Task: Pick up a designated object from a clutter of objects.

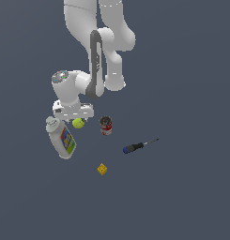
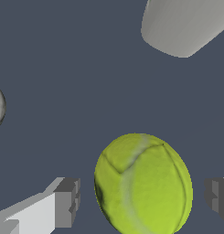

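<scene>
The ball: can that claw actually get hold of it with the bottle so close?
Probably yes. In the wrist view the ball sits between the open claw fingers, nothing between them. The bottle lies just beside it, seemingly clear.

A simulated test scene is shown, not a real room: a featureless slate-grey ground [image 1: 191, 197] is rendered without walls or furniture, and scattered objects are laid under flat, computer-generated lighting.
</scene>
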Tool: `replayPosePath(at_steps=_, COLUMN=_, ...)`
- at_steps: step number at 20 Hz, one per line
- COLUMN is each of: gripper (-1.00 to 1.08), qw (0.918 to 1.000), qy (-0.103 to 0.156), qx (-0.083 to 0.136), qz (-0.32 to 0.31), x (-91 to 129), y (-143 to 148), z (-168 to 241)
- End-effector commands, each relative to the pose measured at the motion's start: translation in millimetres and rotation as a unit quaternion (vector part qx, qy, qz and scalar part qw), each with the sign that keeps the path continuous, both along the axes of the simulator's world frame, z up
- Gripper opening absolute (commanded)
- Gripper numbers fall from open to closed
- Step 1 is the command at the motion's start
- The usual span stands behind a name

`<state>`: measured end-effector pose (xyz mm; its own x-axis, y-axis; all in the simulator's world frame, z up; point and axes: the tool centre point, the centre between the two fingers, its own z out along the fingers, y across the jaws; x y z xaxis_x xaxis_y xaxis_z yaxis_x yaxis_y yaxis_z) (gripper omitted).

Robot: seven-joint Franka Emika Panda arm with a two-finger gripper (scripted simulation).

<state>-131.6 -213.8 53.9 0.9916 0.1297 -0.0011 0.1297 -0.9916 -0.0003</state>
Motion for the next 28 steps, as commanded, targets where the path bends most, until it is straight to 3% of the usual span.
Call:
replayPosePath(at_steps=1, gripper=1.0, qw=1.0, qy=0.0, qx=0.0, qz=0.0, x=0.1, y=-0.1, z=-6.9)
replayPosePath(at_steps=5, gripper=1.0, qw=1.0, qy=0.0, qx=0.0, qz=0.0, x=0.0, y=-0.1, z=-10.7)
replayPosePath(at_steps=6, gripper=-1.0, qw=1.0, qy=0.0, qx=0.0, qz=0.0, x=0.0, y=-0.1, z=-10.7)
replayPosePath(at_steps=19, gripper=-1.0, qw=1.0, qy=-0.001, qx=0.0, qz=-0.001, x=0.8, y=0.5, z=-7.8)
replayPosePath(at_steps=28, gripper=-1.0, qw=1.0, qy=-0.001, qx=0.0, qz=-0.001, x=10.6, y=20.3, z=22.7)
